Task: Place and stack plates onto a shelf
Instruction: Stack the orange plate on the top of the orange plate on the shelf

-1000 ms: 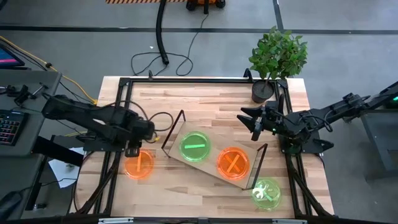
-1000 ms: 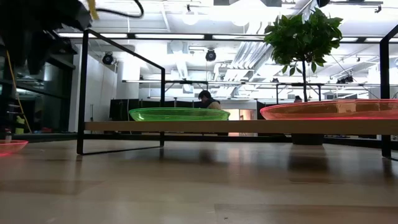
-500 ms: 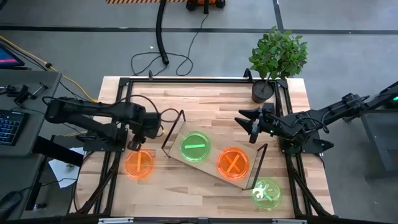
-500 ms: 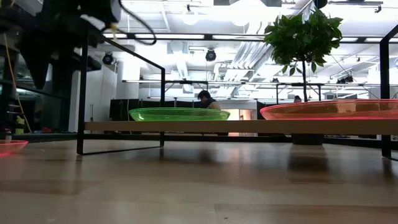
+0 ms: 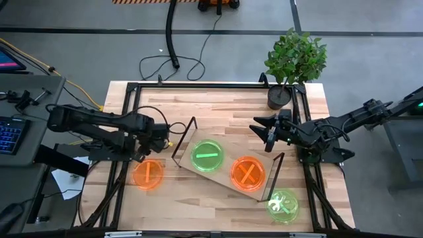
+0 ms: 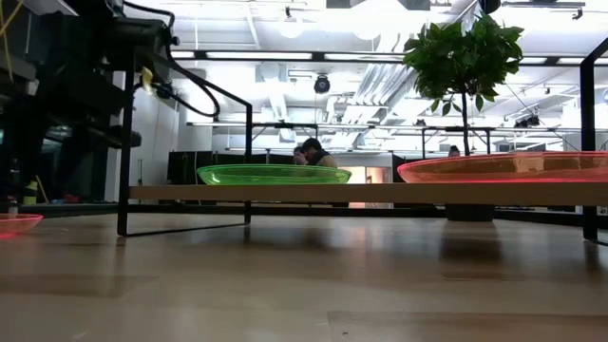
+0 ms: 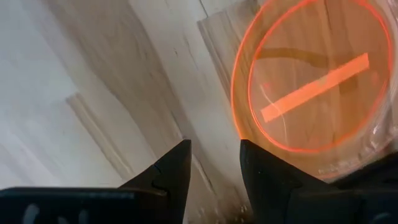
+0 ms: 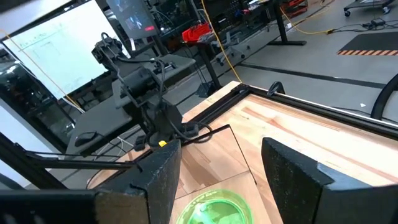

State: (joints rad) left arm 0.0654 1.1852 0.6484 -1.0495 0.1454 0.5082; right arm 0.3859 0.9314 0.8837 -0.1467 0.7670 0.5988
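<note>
Four plates, two per colour: orange bar plate (image 5: 147, 174) on tabletop under left gripper (image 5: 147, 156), fingers parted, empty; green bar plate (image 5: 207, 156) and orange cross plate (image 5: 248, 173) on shelf (image 5: 221, 177); right gripper (image 5: 266, 134) wide, empty; green plate (image 5: 283, 205) off-shelf, unseen in low view. No legible writing.

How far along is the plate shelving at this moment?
Done: a green bar plate and an orange cross plate sit on the shelf. In hand: nothing; the left gripper is open above the orange bar plate. Left: that plate and the green plate on the table.
</note>
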